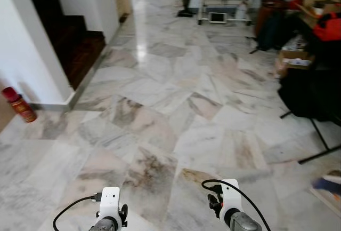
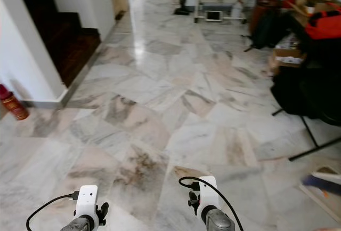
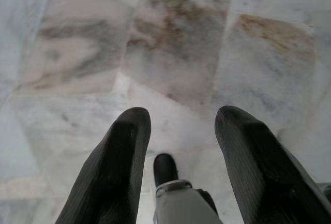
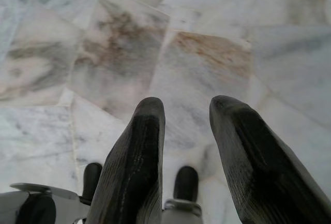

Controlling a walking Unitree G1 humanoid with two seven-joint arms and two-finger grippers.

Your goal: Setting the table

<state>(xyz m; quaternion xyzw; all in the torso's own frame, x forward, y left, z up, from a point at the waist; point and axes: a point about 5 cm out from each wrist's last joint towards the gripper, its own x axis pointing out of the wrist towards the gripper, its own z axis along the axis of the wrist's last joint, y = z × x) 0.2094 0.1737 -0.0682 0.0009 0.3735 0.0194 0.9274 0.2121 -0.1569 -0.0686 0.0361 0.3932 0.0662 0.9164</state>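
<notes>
No tableware or dining table can be made out; a marble floor [image 1: 176,108] stretches ahead of me. My left gripper [image 3: 178,120] hangs low over the tiles, open, with nothing between its two black fingers [image 3: 121,151]. My right gripper [image 4: 187,107] is likewise open and empty above the floor. The wrists of my left arm [image 1: 110,204] and right arm [image 1: 230,201], each with a white camera block and a black cable, show at the bottom of the head views.
A dark staircase [image 1: 69,39] and a white wall stand at the left, with a red bottle or spray can at the wall's foot. On the right are cardboard boxes [image 1: 295,57], a black bag [image 1: 269,33], a brown barrel [image 1: 269,9] and black stand legs [image 1: 317,132].
</notes>
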